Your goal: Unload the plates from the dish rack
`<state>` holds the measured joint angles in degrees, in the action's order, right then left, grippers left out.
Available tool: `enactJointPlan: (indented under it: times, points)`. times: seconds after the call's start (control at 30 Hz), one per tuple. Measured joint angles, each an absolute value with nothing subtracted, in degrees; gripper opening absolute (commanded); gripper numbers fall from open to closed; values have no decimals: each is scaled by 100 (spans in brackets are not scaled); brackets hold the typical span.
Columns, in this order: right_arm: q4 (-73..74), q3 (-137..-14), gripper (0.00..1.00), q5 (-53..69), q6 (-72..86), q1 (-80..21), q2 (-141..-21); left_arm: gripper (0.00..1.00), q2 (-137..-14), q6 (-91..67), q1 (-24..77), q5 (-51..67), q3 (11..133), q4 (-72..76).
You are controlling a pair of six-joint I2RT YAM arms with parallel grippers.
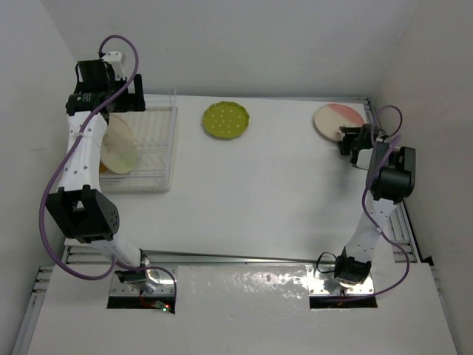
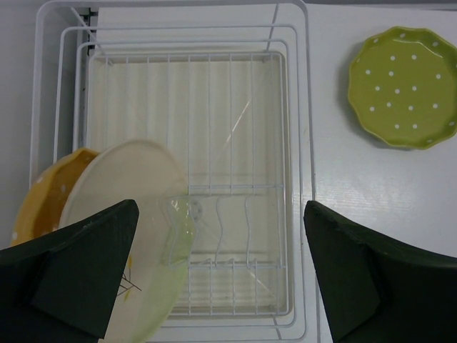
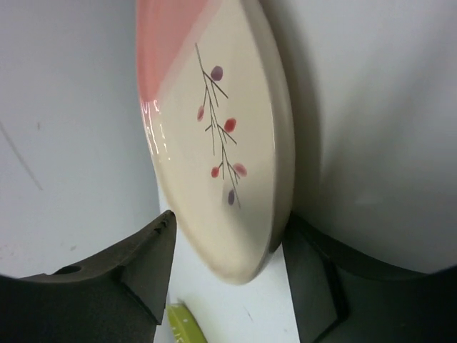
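The dish rack (image 1: 171,140) stands at the back left and holds two tilted plates: the twig-patterned cream plate (image 1: 122,148) and, behind it, the orange-yellow dotted plate (image 1: 103,166). My left gripper (image 1: 126,100) hovers above the rack, open and empty. In the left wrist view (image 2: 220,214) the cream plate (image 2: 125,186) and the orange plate (image 2: 43,193) sit at the rack's (image 2: 303,143) left end. The lime green plate (image 1: 226,120) lies flat on the table. The pink plate (image 1: 336,118) lies at the back right. My right gripper (image 1: 353,140) is open around its near rim (image 3: 221,143), with a gap at one finger (image 3: 136,264).
White walls close in the table at the back and on both sides. The green plate (image 2: 404,86) lies just right of the rack. A sliver of the green plate (image 3: 186,325) shows in the right wrist view. The rack's right slots hold nothing.
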<state>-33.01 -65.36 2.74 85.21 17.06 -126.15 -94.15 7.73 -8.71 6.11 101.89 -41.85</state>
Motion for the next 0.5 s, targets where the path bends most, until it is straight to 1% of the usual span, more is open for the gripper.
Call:
enactJointPlan:
  times: [0.13,0.3,0.33,0.37,0.4,0.43,0.47,0.5]
  points:
    - [-2480,-6462,67,-16,8324,1706,-12202,100,-9415,779,-871,561,10189,-4189]
    - [-1669,-6326,72,-401,8171,1706,-11660,100,-9415,904,-871,233,10193,-4202]
    - [-1522,-6322,71,-454,8088,1706,-11572,100,-9415,945,-871,119,10200,-4222]
    - [-1391,-6322,71,-489,7977,1706,-11489,97,-9415,993,-871,8,10206,-4237]
    - [-1267,-6322,70,-515,7830,1697,-11397,93,-9415,1039,-871,-150,10224,-4272]
    - [-1149,-6322,69,-534,7649,1682,-11299,86,-9415,1111,-871,-338,10243,-4296]
    - [-1044,-6322,68,-548,7380,1662,-11205,60,-9415,1190,-871,-569,10265,-4329]
    - [-965,-6322,68,-552,7057,1610,-11093,52,-9415,1278,-871,-836,10283,-4359]
